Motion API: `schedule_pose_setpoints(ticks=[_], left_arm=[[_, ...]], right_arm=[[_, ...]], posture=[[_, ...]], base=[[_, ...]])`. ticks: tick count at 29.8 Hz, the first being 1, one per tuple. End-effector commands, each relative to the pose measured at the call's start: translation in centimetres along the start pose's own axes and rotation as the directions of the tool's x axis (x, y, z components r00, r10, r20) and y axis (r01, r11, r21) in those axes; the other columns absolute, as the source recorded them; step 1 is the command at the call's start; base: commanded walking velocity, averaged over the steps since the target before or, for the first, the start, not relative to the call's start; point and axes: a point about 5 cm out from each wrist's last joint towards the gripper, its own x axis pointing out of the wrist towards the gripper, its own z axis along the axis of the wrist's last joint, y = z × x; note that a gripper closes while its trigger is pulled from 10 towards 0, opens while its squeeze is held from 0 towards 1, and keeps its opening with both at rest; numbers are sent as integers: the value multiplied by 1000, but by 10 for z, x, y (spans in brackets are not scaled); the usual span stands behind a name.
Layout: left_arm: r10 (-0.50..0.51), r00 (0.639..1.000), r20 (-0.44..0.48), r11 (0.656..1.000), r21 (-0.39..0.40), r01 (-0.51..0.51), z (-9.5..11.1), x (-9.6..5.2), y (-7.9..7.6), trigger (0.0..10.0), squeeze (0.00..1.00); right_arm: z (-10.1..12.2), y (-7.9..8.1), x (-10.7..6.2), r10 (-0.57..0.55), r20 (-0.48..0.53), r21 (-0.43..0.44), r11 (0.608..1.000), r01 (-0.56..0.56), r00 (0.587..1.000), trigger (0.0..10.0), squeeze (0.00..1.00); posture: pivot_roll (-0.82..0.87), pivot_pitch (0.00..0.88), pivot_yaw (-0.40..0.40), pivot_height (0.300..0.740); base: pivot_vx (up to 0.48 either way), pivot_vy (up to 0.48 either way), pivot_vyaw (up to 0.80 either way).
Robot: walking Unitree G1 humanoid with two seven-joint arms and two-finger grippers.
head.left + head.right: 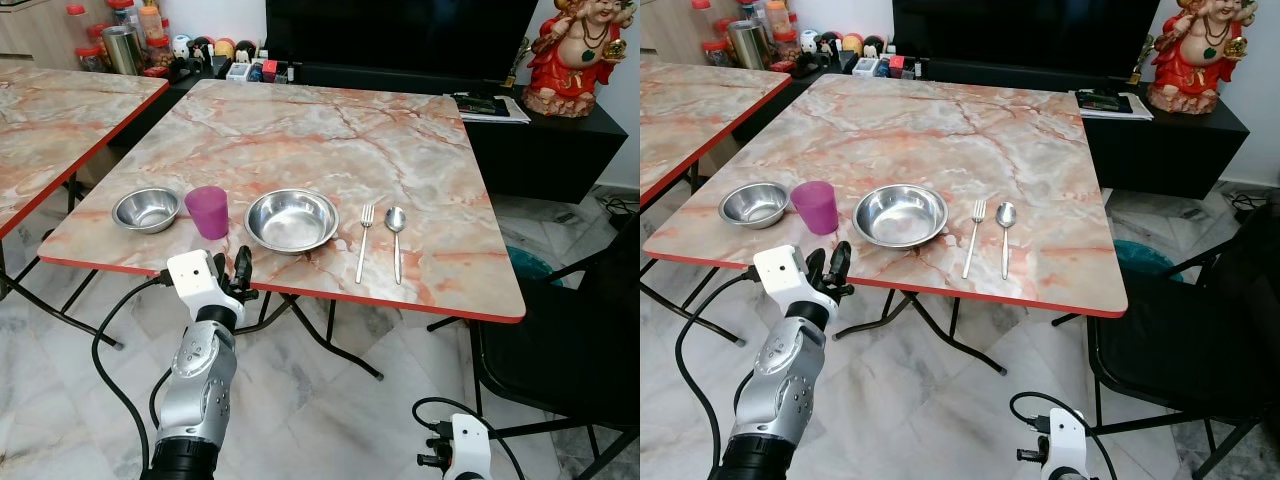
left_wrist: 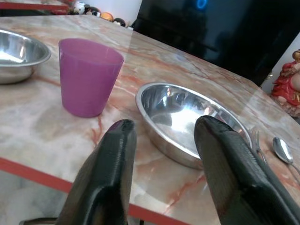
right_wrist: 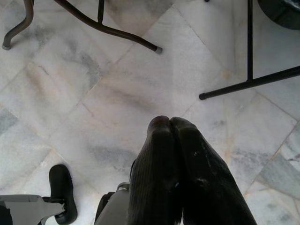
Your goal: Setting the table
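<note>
- Place setting looks mostly laid out on the counter (image 1: 300,130): small steel bowl (image 1: 146,209), purple cup (image 1: 208,211), big steel bowl (image 1: 291,220), fork (image 1: 365,240), spoon (image 1: 396,238), all in 1 row along the near edge.
- Left gripper (image 1: 231,269) sits at the counter edge, fingers spread wide, holding nothing, aimed between cup and big bowl.
- My guess: next is a short reach forward to grab or nudge 1 of those.
- Both bowls and the cup look empty.
- Right gripper (image 3: 171,123) hangs low over the floor, fingers pressed together.
</note>
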Motion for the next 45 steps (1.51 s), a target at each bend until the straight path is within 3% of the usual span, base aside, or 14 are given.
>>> schedule_pose_setpoints(ticks=[1,6,11,12,14,15,21,28,37,45], left_arm=[[-6,1000,-12,1000,-12,6,0,2,0,10000,1000],[27,999,-32,999,-33,-28,-1,5,4,10000,1000],[78,995,-69,997,15,-78,-6,8,10,10000,1000],[85,994,-72,996,20,-83,-7,8,11,10000,694],[90,993,-77,996,28,-88,-7,9,11,10000,694],[97,992,-86,994,49,-93,-9,9,12,10000,0],[91,991,-94,996,0,-92,-8,15,11,10000,0],[44,997,-66,999,7,-43,0,20,6,10000,0],[46,996,-73,999,-1,-46,1,25,8,10000,0],[51,996,-74,999,-9,-51,1,25,10,10000,0]], right_arm=[[-1,-1,0,-9,-2,12,1000,9,1000,10000,0],[-3,-1,-1,-11,-5,16,1000,11,1000,10000,0],[-2,-1,-1,-14,-2,20,1000,14,1000,10000,0],[-2,-2,-1,-14,-2,20,1000,15,1000,10000,0],[-2,-2,-1,-15,-1,20,1000,15,1000,10000,0],[-2,-2,-1,-16,0,20,1000,16,1000,10000,0],[-10,-9,-3,-44,-32,34,998,45,999,10000,0],[-23,-16,-9,-64,-62,40,997,67,996,10000,0],[-20,-14,-7,-55,-51,78,995,59,997,10000,0],[-15,-13,-6,-58,-39,53,997,60,998,10000,0]], posture=[[-17,44,-33,740],[-20,44,-31,740],[-22,44,-31,740],[-22,44,-31,740],[-22,44,-31,740],[-22,44,-31,740],[-23,43,-32,740],[-28,45,-28,740],[-32,44,-26,740],[-26,44,-30,740]], base=[[0,0,0],[0,0,0],[0,0,0],[0,0,0],[0,0,0],[0,0,0],[0,0,0],[0,0,0],[55,0,-109],[270,0,-119]])
